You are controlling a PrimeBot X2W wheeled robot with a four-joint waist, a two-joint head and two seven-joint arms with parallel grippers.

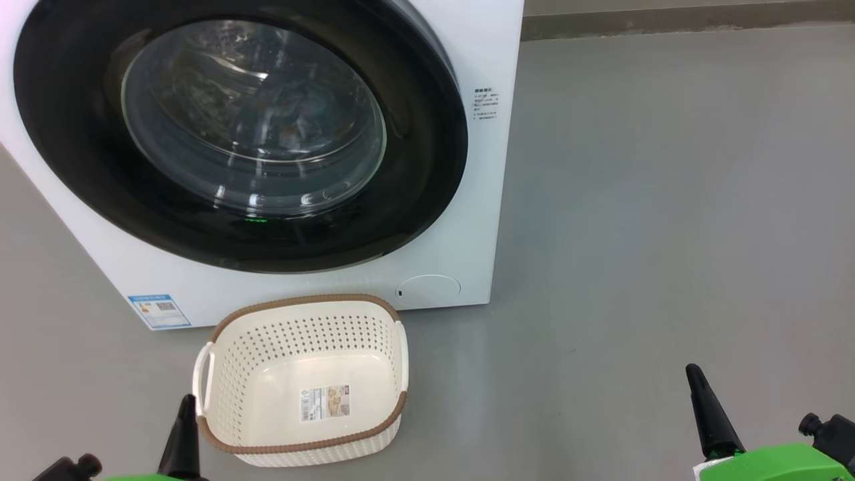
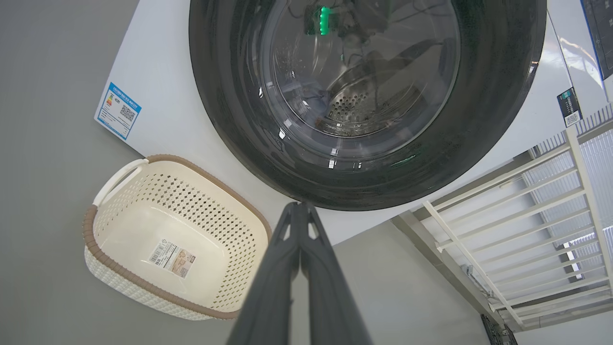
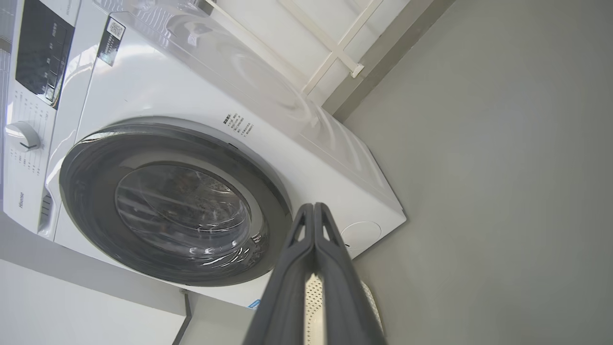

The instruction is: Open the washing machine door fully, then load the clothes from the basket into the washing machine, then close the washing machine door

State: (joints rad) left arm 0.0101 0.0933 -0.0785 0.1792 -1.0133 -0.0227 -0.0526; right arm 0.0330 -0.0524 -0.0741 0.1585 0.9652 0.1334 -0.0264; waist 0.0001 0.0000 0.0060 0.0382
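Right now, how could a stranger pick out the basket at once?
Find the big white front-loading washing machine with its glossy black round door. On the grey floor before its lower front stands a small cream-white perforated plastic basket. Its brown woven-look rim and label sticker set it apart.

The shut door [image 1: 67,133] bars the washer [image 1: 494,200]; the basket [image 1: 300,298] stands just before it; the floor [image 1: 668,200] to their right is open.
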